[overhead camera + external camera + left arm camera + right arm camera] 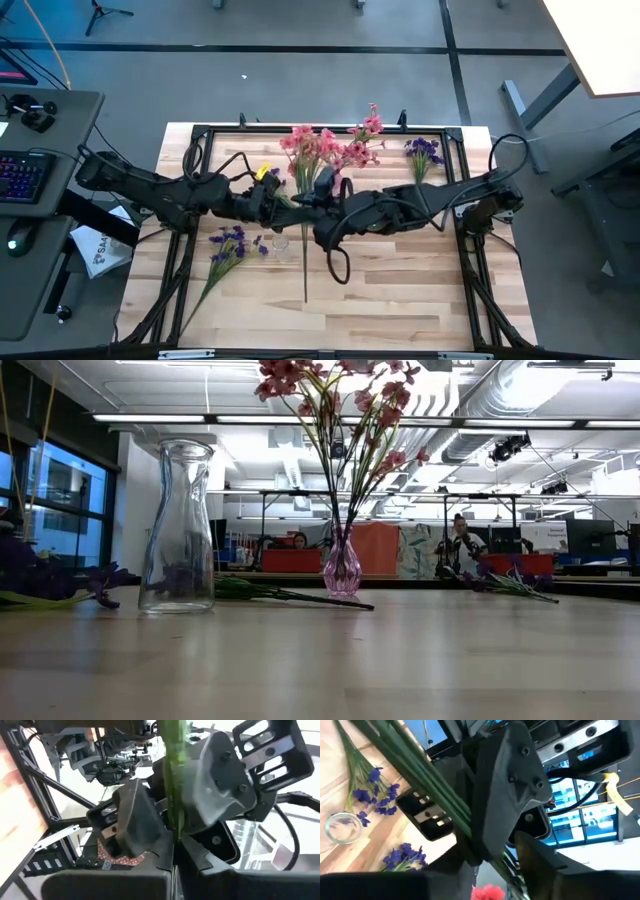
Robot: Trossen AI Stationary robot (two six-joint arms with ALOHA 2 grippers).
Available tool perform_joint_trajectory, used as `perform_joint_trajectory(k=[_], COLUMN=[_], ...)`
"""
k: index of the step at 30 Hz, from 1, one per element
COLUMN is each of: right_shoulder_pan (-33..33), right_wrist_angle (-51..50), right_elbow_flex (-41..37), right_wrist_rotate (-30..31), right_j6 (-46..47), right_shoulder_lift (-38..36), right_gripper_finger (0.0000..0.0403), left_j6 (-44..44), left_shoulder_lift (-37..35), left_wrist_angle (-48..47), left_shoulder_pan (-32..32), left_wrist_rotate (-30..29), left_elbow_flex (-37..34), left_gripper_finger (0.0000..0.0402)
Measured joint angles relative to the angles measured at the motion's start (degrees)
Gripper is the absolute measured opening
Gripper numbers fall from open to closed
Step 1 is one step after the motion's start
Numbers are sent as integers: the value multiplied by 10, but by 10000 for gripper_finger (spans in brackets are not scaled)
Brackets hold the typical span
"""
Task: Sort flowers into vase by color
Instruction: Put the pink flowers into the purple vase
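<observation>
Writing: on a white box [97,252] at the tabletop's left edge, letters beginning "SA" are seen; the rest cannot be read.
Tabletop: a pale wooden plank tabletop [400,290] is ringed by a black metal frame [478,270].
Vases: two are counted, a clear glass carafe-shaped vase [178,526] and a small pink-tinted glass bud vase [341,568], both upright.
Pink flowers: two bunches of pink-blossomed green-stemmed sprays [330,146] are seen at mid-tabletop toward the far edge; in the low view one stands in the pink vase.
Purple flowers: three bunches of dark purple-blue sprays are counted, one [228,247] lying left of centre, one lying behind the left gripper, one [423,152] lying near the far right corner.
Loose stems: long thin green stems [305,262] run from between the grippers toward the near edge.
Left gripper: the left gripper [173,827] is at mid-tabletop, fingers pressed together on a green stem [175,775].
Right gripper: the right gripper [322,205] faces it, just beside; its fingers stand about the green stems, whether clamped cannot be told.
Room: a grey floor, a desk with a keyboard [22,177] at left, and an office with seated people [462,544] beyond are seen.
</observation>
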Motion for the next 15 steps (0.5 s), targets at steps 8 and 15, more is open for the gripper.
perform_joint_trajectory(k=[8, 15], right_shoulder_pan=[1, 8], right_wrist_angle=[0, 5], right_elbow_flex=[0, 0], right_wrist_rotate=[4, 38], right_j6=[9, 6], right_shoulder_lift=[2, 2], right_gripper_finger=[8, 3], left_j6=[30, 73], left_shoulder_lift=[-2, -34], left_wrist_angle=[-11, -61], left_shoulder_pan=[0, 20], left_wrist_rotate=[1, 31], left_elbow_flex=[0, 0], left_gripper_finger=[8, 39])
